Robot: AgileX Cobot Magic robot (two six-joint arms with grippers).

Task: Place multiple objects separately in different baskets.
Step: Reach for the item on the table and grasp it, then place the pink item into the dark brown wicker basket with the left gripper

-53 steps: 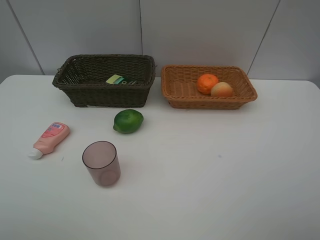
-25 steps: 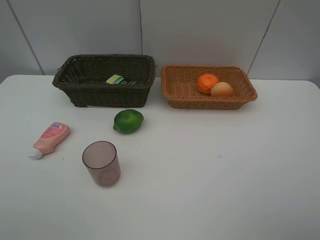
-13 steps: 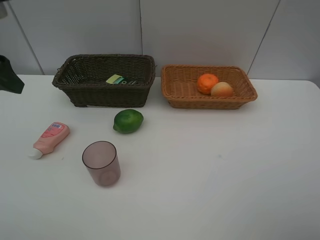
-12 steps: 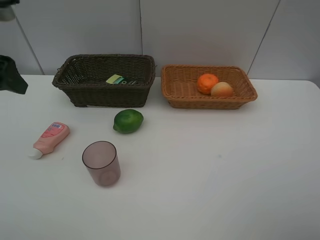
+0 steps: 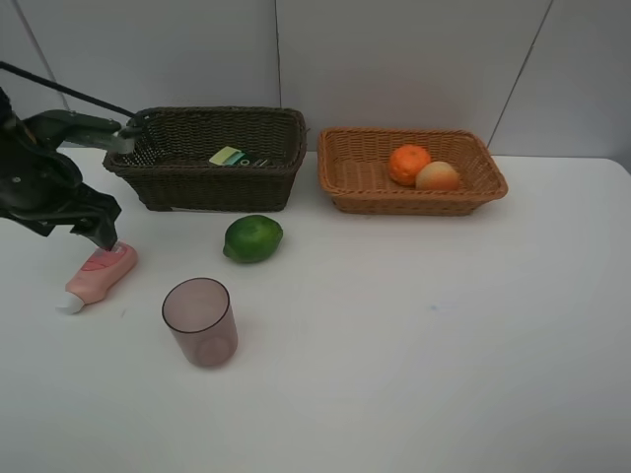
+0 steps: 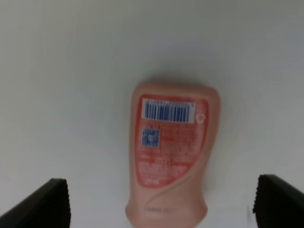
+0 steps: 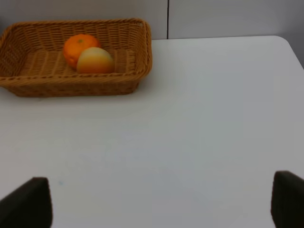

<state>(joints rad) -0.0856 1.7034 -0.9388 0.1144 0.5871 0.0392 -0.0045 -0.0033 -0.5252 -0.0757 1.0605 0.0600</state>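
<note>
Hovering over the pink tube [image 5: 99, 271], your left gripper [image 6: 163, 204] has its jaws spread wide, one finger on each side of the tube's body, and it holds nothing. The tube lies flat on the table [image 5: 444, 345], white cap [image 5: 69, 304] pointing away from the baskets.

The likeliest trouble is the squeeze itself. The body looks soft and tapered, so closing too high could pinch only its crown and let it squirt out sideways. Going too low would drive the fingers into the table. A grip near one end could also let the tube droop, and a hanging end may catch the tall rim of the dark basket [image 5: 202, 187] (the mandarin [image 5: 408, 164] and pale round fruit [image 5: 438, 176] already sit in the tan basket [image 5: 414, 204], so the dark one seems the right target).

Watch the sweep too: the cup [image 5: 200, 321] stands near and could tip, and the lime [image 5: 252, 238] would roll if brushed.

Your right gripper [image 7: 156, 202] is also wide and empty, over bare table, well apart from the tan basket.
</note>
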